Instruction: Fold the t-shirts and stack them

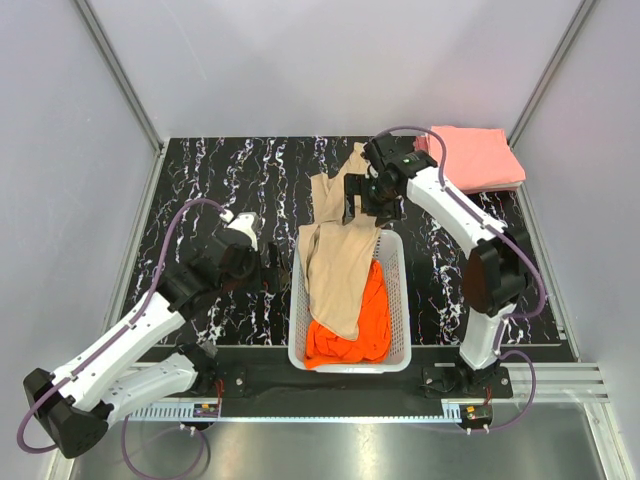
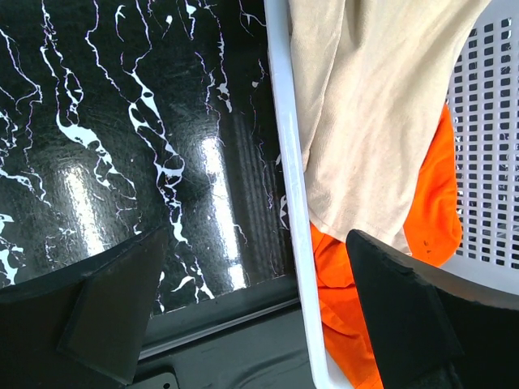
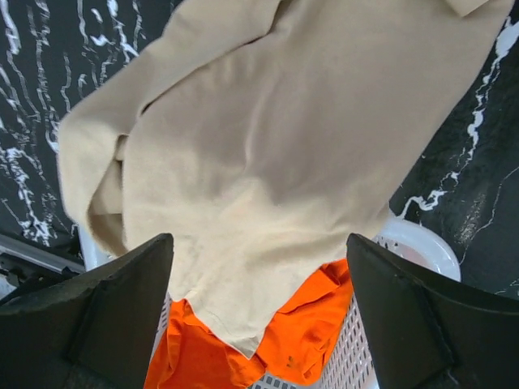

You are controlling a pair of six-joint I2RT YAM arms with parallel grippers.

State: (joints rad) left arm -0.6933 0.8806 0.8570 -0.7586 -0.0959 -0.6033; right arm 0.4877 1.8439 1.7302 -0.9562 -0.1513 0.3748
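A: What does the top external view give?

B: A white basket [image 1: 398, 300] stands at the near middle of the black marbled worktop [image 1: 230, 180]. The tan t-shirt [image 1: 335, 275] lies lengthwise in it, and its far part reaches past the far rim, over the worktop. The orange t-shirt [image 1: 372, 310] is bunched at the near end of the basket, partly under the tan t-shirt. The pink t-shirts [image 1: 472, 157] sit folded in 1 stack at the far right corner, well apart from the basket.

A: And the 2 arms?

B: The right end effector [image 1: 362, 200] hangs over the far part of the tan t-shirt, near the far rim. The left end effector [image 1: 268, 262] is over bare worktop, just beside the basket's left wall.

A: The left wrist view?

B: The left end effector [image 2: 255, 243] is released, its 2 fingers spread wide. Between them show the worktop [image 2: 122, 121] and the basket [image 2: 284, 162] rim. Inside the rim, the tan t-shirt [image 2: 365, 121] lies over the orange t-shirt [image 2: 438, 203].

A: The right wrist view?

B: The right end effector [image 3: 259, 243] is released too, fingers wide apart above the tan t-shirt [image 3: 268, 146], which fills most of the view. I cannot tell whether they touch the cloth. The orange t-shirt [image 3: 300, 332] shows below its hem, inside the basket [image 3: 413, 243].
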